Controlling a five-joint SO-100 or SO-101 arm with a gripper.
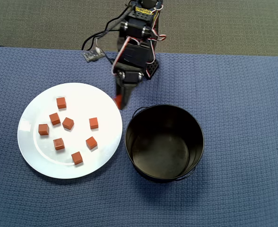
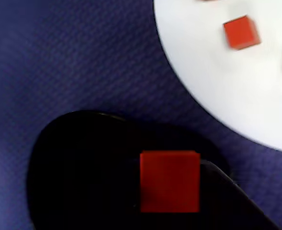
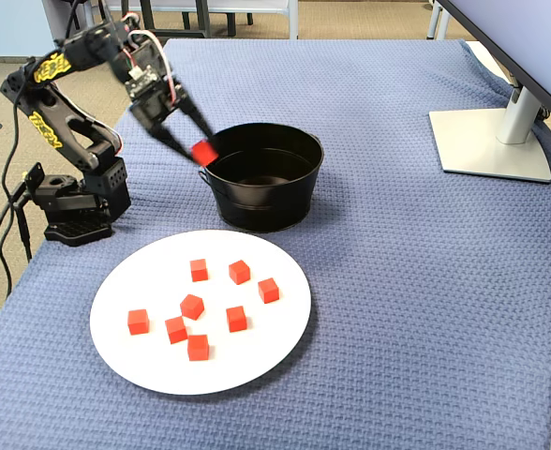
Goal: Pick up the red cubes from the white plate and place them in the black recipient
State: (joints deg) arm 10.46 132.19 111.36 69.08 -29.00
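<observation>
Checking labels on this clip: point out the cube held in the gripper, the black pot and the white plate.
held cube (image 3: pixel 203 152), fixed view, its front face.
black pot (image 1: pixel 195 124), overhead view, right inner wall.
white plate (image 1: pixel 39 163), overhead view, bare lower-left rim.

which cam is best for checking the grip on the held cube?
Wrist view: the held cube fills the frame, close and sharp, clamped in the gripper. The fixed view shows it small between the fingertips near the black pot rim. Overhead, only a red sliver peeks past the fingers.
</observation>
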